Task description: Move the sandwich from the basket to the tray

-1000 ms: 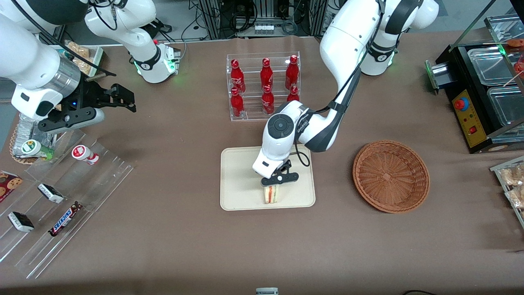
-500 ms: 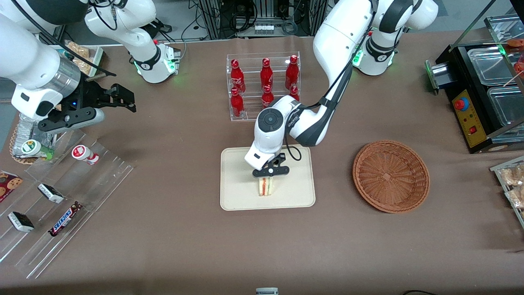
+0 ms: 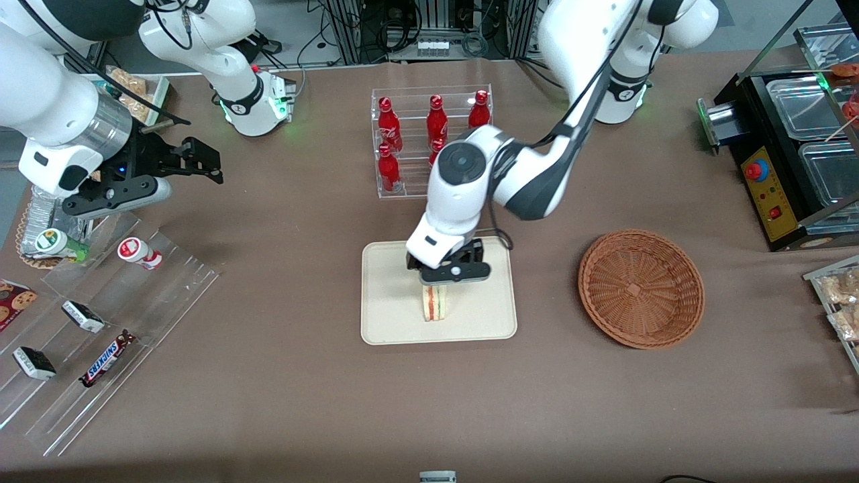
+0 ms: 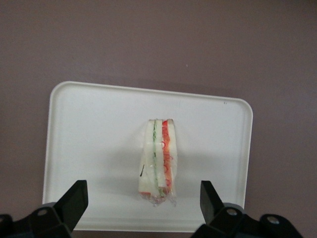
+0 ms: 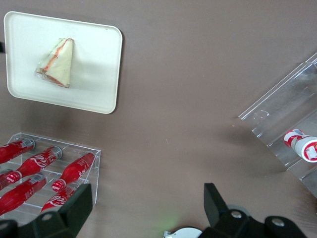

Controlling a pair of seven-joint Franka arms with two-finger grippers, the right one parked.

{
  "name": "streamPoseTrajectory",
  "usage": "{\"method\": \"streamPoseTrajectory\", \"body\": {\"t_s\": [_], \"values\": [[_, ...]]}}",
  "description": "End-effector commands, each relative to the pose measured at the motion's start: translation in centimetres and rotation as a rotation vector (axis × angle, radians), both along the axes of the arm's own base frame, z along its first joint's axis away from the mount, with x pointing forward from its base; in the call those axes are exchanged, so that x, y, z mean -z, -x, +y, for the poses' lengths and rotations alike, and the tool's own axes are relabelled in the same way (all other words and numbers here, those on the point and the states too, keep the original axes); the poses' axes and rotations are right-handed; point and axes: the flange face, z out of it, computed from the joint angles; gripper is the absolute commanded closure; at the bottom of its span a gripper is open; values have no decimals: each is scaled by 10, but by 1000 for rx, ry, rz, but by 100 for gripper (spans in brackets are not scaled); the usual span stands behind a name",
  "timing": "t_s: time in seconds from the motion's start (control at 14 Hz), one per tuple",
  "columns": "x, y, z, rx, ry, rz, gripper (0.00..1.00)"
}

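The sandwich (image 3: pixel 436 305) stands on its edge on the cream tray (image 3: pixel 389 322), its orange-pink and green layers facing the front camera. It also shows in the left wrist view (image 4: pixel 159 158) on the tray (image 4: pixel 84 129), and in the right wrist view (image 5: pixel 55 63) on the tray (image 5: pixel 99 64). My left gripper (image 3: pixel 448 274) hovers above the sandwich, open and empty, and the sandwich lies apart from both fingers (image 4: pixel 74 201). The brown wicker basket (image 3: pixel 641 288) is empty, toward the working arm's end of the table.
A clear rack of red bottles (image 3: pixel 433 137) stands farther from the front camera than the tray. Clear acrylic racks with snack bars (image 3: pixel 100 362) lie toward the parked arm's end. A black machine (image 3: pixel 792 147) and bagged pastries (image 3: pixel 842 295) sit at the working arm's end.
The gripper has let go of the sandwich, opened and risen above it. The sandwich stays standing on the tray.
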Motion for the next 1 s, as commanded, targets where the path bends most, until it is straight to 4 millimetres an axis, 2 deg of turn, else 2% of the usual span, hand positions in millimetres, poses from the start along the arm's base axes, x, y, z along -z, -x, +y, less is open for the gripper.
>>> {"method": "streamPoseTrajectory", "body": {"t_s": [0.0, 0.07, 0.14, 0.36, 0.5, 0.71, 0.86, 0.93], "values": [[-57, 6, 35, -8, -67, -10, 0], [-70, 10, 45, -22, -86, 11, 0], [-74, 7, 59, -43, -105, 31, 0], [-87, -19, 124, -148, -146, 59, 0], [-94, -32, 187, -134, -167, 70, 0], [-110, -35, 289, -66, -140, 103, 0], [-128, -30, 339, -21, -127, 131, 0], [-139, -24, 357, 14, -120, 156, 0]]}}
